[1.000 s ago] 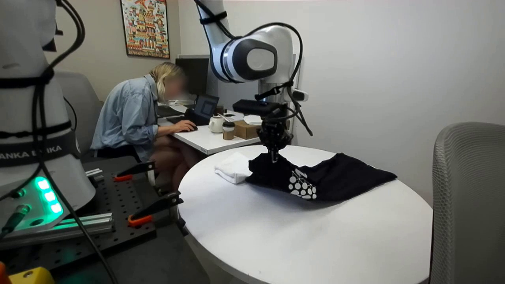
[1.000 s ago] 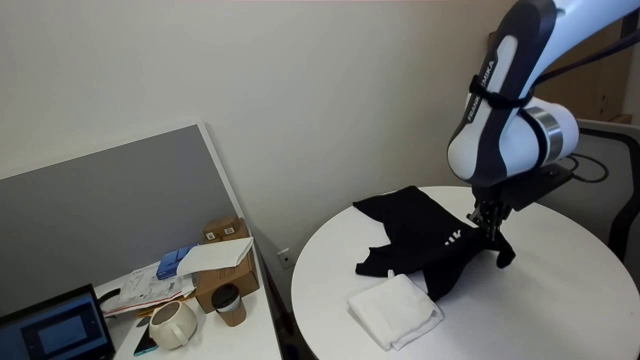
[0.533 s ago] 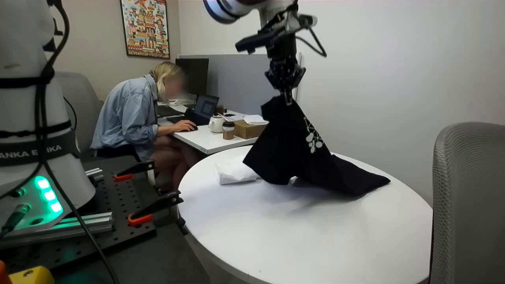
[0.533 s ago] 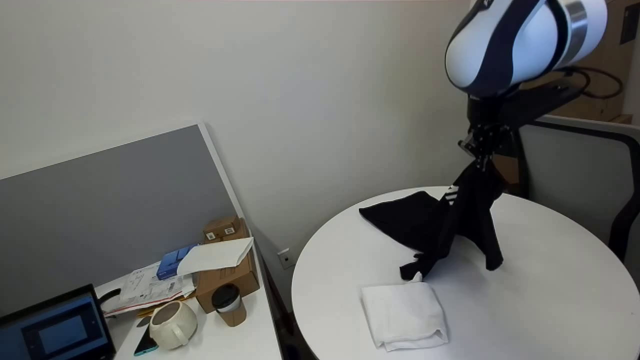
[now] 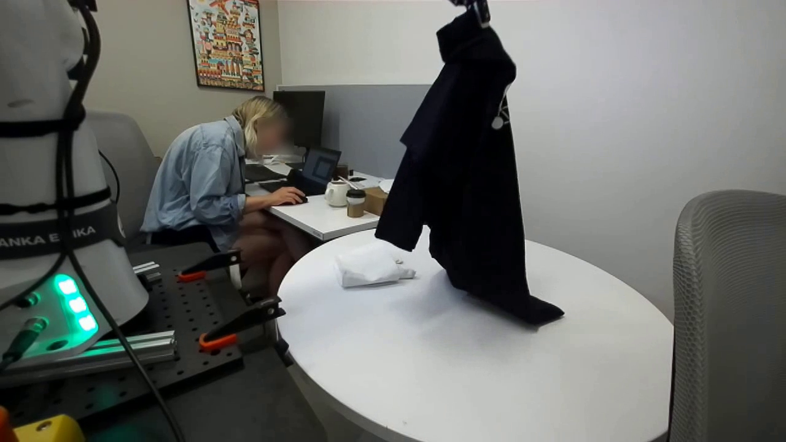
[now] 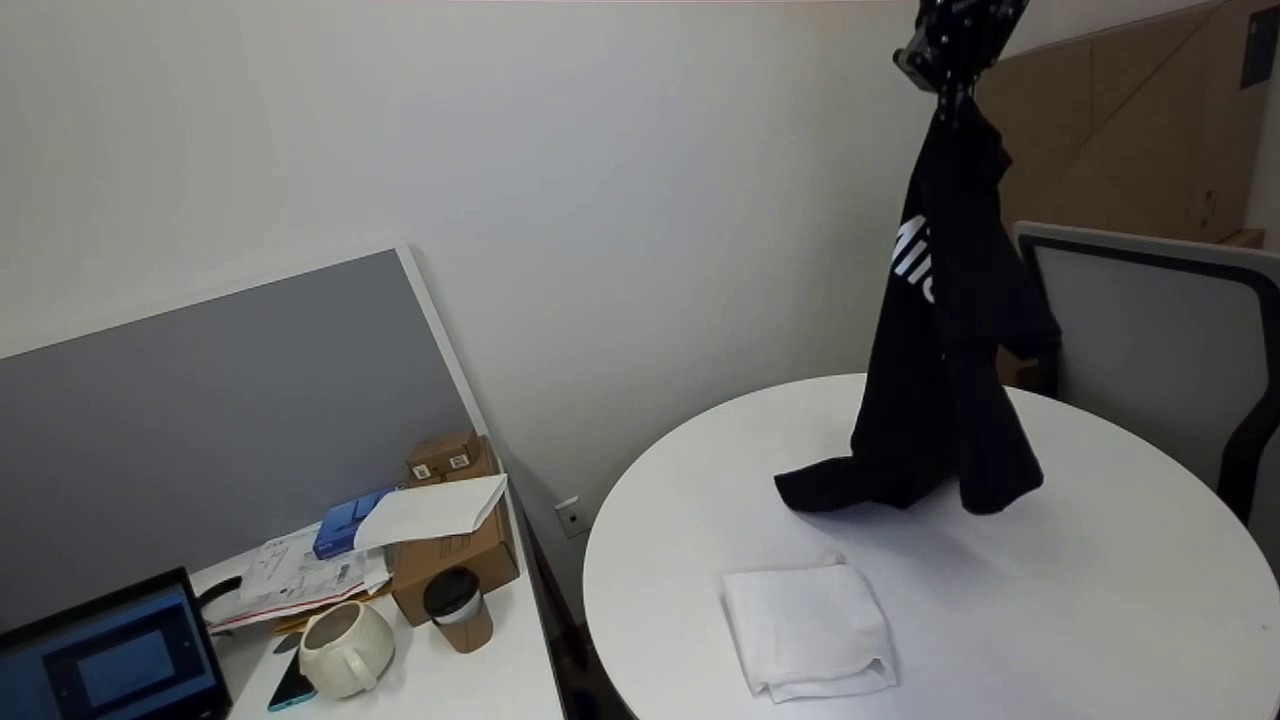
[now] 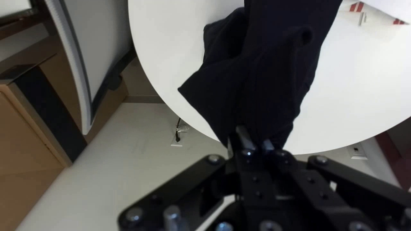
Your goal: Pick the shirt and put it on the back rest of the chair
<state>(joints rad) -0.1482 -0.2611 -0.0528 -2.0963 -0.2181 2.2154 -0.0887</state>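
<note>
Claw (image 7: pixel 257 142) clenched on black shirt (image 6: pixel 930 360), which we see hanging creased directly beneath it, lowest folds on the table (image 6: pixel 1110 570). White print (image 6: pixel 912 260) partly lost in folds; we cannot read it. Claw's upper part cropped out of both exterior views.

the black shirt (image 5: pixel 476 178) hangs lengthwise right of centre in both exterior views, gathered to a narrow bunch near the upper edge and falling in loose folds, its lowest end bent sideways. white print shows on it. the chair (image 5: pixel 734 307), its back rest of grey mesh, stands upright at the right edge, apart from the shirt.
</note>
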